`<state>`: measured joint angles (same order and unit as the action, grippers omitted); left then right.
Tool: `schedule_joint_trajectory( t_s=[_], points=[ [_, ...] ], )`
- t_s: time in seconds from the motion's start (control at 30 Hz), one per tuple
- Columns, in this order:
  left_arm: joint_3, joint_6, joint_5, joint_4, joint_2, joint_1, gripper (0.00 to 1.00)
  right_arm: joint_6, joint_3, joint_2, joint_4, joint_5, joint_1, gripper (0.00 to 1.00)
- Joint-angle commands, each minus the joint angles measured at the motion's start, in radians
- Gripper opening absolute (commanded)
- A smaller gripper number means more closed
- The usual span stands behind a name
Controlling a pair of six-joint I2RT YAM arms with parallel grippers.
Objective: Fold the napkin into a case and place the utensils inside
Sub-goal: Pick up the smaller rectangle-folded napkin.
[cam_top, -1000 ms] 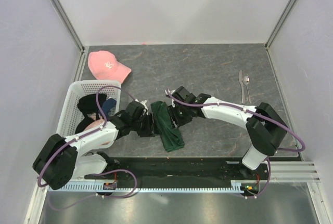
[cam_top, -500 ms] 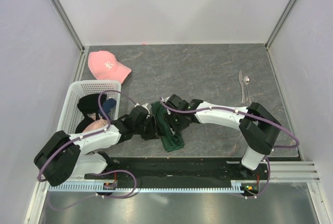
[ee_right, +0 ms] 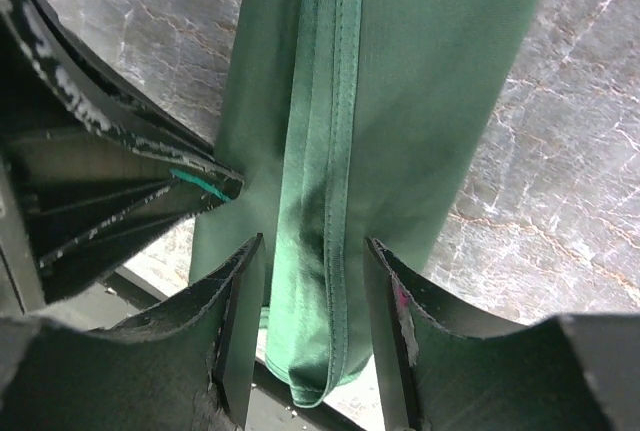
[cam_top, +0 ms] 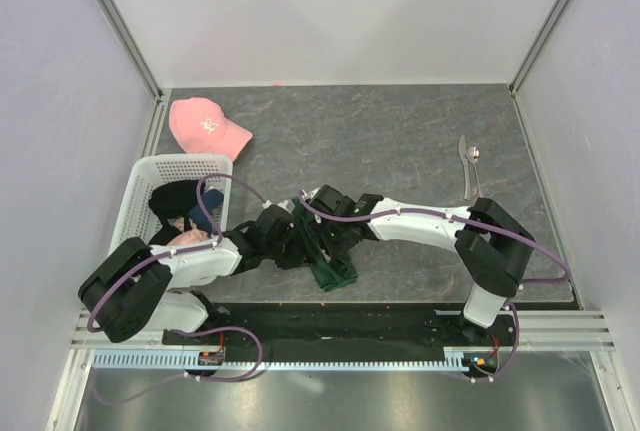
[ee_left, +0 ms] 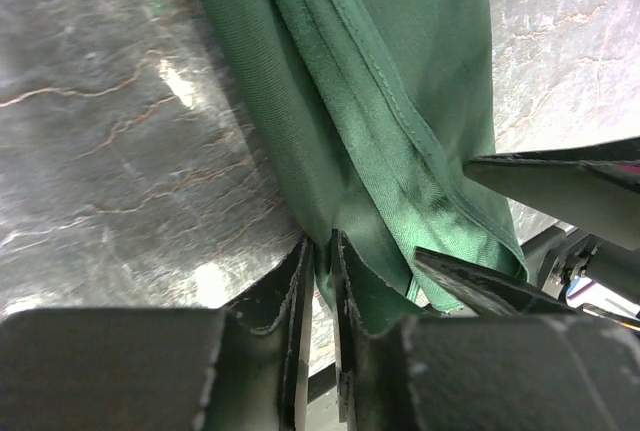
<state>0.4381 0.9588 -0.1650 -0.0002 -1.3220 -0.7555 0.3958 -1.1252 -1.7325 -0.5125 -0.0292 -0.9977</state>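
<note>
Underfoot, so to speak, the table (cam_top: 400,131) is a dark grey slab veined with pale marbling, glossy enough to throw back bright patches of light in the wrist views. Plain pale walls (cam_top: 330,11) close it in on the left, far and right sides, with slanted metal posts (cam_top: 115,21) at the two far corners. Along the near edge runs a black rail (cam_top: 340,326), and nearer still a white slotted cable duct (cam_top: 330,359).

The napkin (cam_top: 337,272) lies near the middle of the near edge, folded into a long narrow band that runs from far to near. The left gripper (cam_top: 293,241) reaches it from the left, its fingers (ee_left: 300,286) clenched on a thin fold at the cloth's left edge. The right gripper (cam_top: 320,241) stands astride the band from the right, jaws apart with the hemmed fold between them; whether they squeeze it I cannot tell.

The utensils (cam_top: 468,163) lie side by side far right, well apart from the cloth. A pink cap (cam_top: 205,124) sits far left, and nearer is a white basket (cam_top: 175,159) holding a black garment (cam_top: 172,199)
</note>
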Motion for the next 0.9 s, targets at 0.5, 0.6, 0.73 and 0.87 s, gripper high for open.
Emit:
schedule_joint_trajectory(
  t_s=[0.5, 0.6, 0.73, 0.87],
  points=[
    [-0.016, 0.034, 0.038, 0.034, -0.019, -0.022, 0.13, 0.015, -0.054, -0.105, -0.012, 0.221, -0.087, 0.5],
    [-0.025, 0.047, 0.039, 0.048, -0.02, -0.024, 0.13, 0.034, -0.064, -0.125, -0.03, 0.276, -0.108, 0.46],
    [-0.041, 0.063, 0.039, 0.071, -0.02, -0.024, 0.11, 0.054, -0.068, -0.116, -0.037, 0.307, -0.119, 0.32],
    [-0.038, 0.064, 0.038, 0.081, -0.029, -0.031, 0.1, 0.057, -0.084, -0.079, -0.043, 0.318, -0.121, 0.16]
  ],
)
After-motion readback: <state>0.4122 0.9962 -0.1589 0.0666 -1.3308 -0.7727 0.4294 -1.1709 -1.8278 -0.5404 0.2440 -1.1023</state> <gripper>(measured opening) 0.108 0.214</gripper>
